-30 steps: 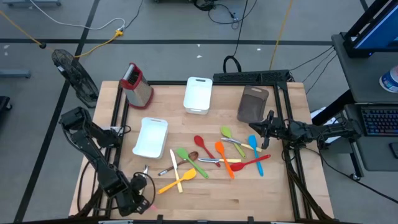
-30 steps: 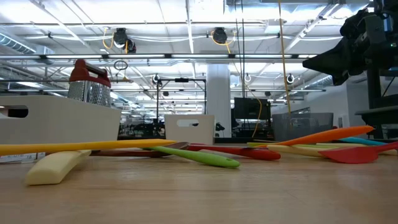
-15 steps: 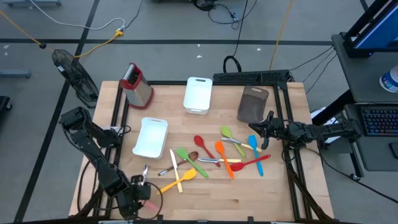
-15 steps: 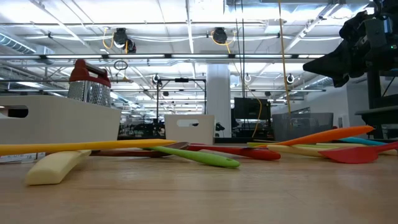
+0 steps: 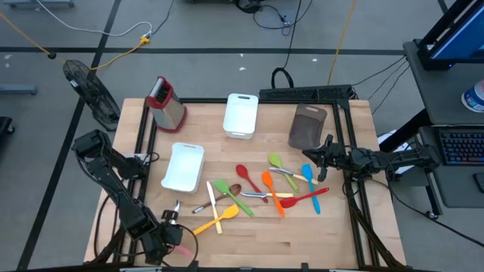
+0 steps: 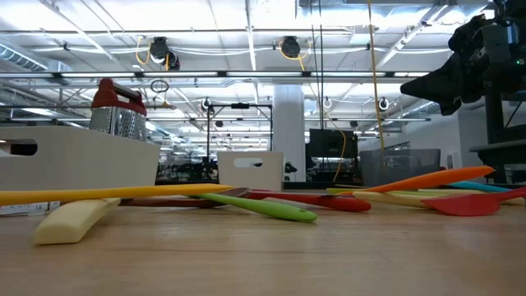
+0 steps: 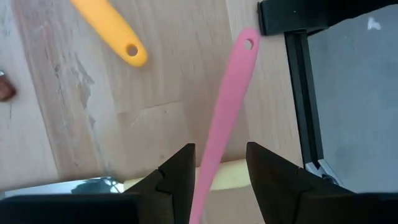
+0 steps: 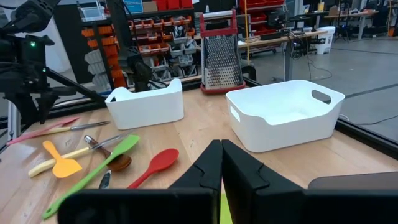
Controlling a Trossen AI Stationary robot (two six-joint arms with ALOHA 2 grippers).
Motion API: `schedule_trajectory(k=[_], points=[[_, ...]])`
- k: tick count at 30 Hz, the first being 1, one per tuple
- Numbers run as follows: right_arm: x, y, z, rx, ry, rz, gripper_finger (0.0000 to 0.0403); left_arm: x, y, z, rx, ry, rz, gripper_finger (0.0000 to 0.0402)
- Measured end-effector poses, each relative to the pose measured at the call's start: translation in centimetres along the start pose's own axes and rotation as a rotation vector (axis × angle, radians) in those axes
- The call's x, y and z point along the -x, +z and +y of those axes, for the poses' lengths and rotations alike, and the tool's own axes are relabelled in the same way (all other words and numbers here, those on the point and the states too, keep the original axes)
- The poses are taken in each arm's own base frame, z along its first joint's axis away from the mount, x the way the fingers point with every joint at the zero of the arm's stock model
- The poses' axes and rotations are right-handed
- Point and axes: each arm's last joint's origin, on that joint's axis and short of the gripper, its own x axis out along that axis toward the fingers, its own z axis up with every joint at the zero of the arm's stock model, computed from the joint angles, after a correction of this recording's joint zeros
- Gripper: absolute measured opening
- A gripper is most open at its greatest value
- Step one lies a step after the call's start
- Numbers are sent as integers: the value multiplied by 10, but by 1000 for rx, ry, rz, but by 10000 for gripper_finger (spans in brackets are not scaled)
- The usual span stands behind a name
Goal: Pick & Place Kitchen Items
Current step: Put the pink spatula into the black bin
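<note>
**STATUS: LEFT PINCER AT PINK UTENSIL, RIGHT PINCER CLOSED**

I am working over one wooden table (image 5: 302,234). The high view is showing its full layout. Two white bins (image 5: 240,115) are standing on it, one at the far edge and one nearer my left arm. One grey tray (image 5: 308,126) is lying at the far right. One metal grater (image 5: 166,103) is standing at the far left. The kitchen items (image 5: 261,190) are lying in a loose heap at mid-table. I am counting at least ten there, among them two green, two red, one orange, one blue and one yellow.

My left pincer (image 5: 172,240) is sitting at the near left corner. The high view is giving only a speck of pink there. The left wrist view is showing one pink utensil (image 7: 227,106), its handle running between my two fingers (image 7: 180,171), which are standing apart. They are not clamping it. One yellow handle (image 7: 112,31) is lying just beside it.

My right pincer (image 5: 321,159) is waiting over the table's right side. The right wrist view is showing its tips pressed together, holding nothing. Only the low view is showing it hanging well above the tabletop.
</note>
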Motion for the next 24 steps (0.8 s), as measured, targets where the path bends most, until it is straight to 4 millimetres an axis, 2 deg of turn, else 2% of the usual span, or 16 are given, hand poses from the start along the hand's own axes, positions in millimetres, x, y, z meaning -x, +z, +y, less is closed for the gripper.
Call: schedule_trajectory(k=[9,16,24], points=[[0,0,0,0,0,1,4,-1,2,-2,46,-19,-20,150],[0,0,0,0,0,1,4,-15,5,-6,66,-47,-29,149],[0,0,0,1,-1,1,4,-28,0,-5,146,4,13,149]])
